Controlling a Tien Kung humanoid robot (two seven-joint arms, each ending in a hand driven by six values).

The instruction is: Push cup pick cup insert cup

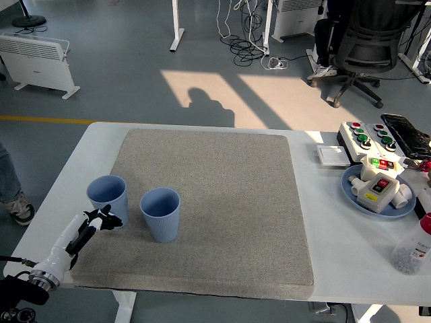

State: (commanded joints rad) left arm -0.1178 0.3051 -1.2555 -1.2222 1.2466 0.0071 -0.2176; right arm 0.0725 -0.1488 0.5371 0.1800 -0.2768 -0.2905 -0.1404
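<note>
Two light blue cups stand upright on the grey mat (222, 188). The left cup (108, 198) is near the mat's left edge. The right cup (160, 214) stands a little to its right, with a small gap between them. My left hand (101, 221) comes in from the lower left corner. Its fingers are extended and hold nothing, and the tips touch the lower front of the left cup. My right arm does not show.
A white table (60, 195) carries the mat. At the right stand a button box (367, 134), a blue plate (378, 192) with white parts, a small white square (333, 156) and a clear bottle (414, 250).
</note>
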